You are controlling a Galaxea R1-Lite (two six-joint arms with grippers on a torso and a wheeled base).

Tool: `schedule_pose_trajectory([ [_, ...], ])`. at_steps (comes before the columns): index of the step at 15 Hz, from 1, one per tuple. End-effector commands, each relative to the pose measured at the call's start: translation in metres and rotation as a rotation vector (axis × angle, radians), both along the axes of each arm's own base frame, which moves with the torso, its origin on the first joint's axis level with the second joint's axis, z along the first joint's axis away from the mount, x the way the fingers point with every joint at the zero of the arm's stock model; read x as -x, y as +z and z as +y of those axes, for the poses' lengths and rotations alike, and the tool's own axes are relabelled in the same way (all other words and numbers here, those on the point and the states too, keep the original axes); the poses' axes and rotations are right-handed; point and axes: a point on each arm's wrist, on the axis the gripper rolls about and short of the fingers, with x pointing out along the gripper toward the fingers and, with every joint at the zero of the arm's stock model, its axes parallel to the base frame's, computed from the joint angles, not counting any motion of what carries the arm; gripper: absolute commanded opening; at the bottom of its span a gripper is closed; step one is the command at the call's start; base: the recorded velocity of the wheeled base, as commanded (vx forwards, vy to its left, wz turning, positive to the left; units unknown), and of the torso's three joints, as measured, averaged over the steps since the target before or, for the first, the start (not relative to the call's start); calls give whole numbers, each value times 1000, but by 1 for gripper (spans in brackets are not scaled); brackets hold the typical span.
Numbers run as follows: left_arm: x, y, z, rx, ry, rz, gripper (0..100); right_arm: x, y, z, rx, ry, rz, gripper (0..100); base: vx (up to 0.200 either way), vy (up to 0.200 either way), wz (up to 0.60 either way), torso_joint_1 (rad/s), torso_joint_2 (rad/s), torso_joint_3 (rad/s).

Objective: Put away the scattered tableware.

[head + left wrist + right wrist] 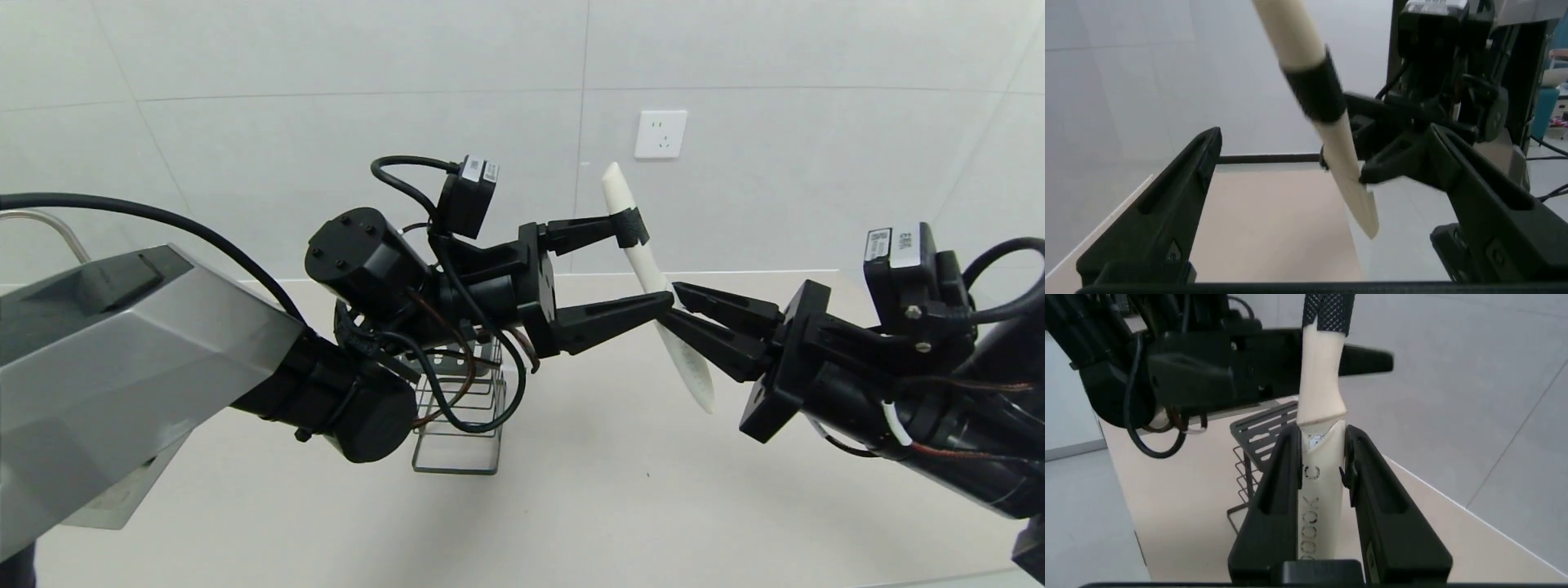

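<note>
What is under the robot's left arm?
A wire rack stands on the table. The arm and its cables cover the rack's top, so whatever is inside is hidden.

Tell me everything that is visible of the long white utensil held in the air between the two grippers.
The long white utensil is a slim, cream-white stick, matte like wood or plastic. A black band wraps it near the upper end, and the lower part is a flat, whitish blade with lettering on it. It hangs steeply tilted above the table. The right gripper has its jaws clamped on the blade. The left gripper has open jaws on either side of it, apparently without contact.
</note>
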Motion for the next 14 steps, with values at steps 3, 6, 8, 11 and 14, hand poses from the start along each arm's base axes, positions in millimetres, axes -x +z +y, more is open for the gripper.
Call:
schedule_pose_trajectory([
  [3,0,9,-1,22,-10,-2,100,-1,-1,2,1,3,2,0,0,0,0,0,0,0],
  [6,0,9,-1,22,-7,0,100,0,-1,1,2,2,1,0,0,0,0,0,0,0],
  [8,0,9,-1,22,-9,0,0,-1,1,1,-4,2,-8,0,0,0,0,0,0,0],
  [11,0,9,-1,21,-8,-2,0,-1,3,2,-9,4,-15,0,0,0,0,0,0,0],
  [14,1,9,-3,23,-10,-5,0,-1,2,2,-7,5,-16,0,0,0,0,0,0,0],
])
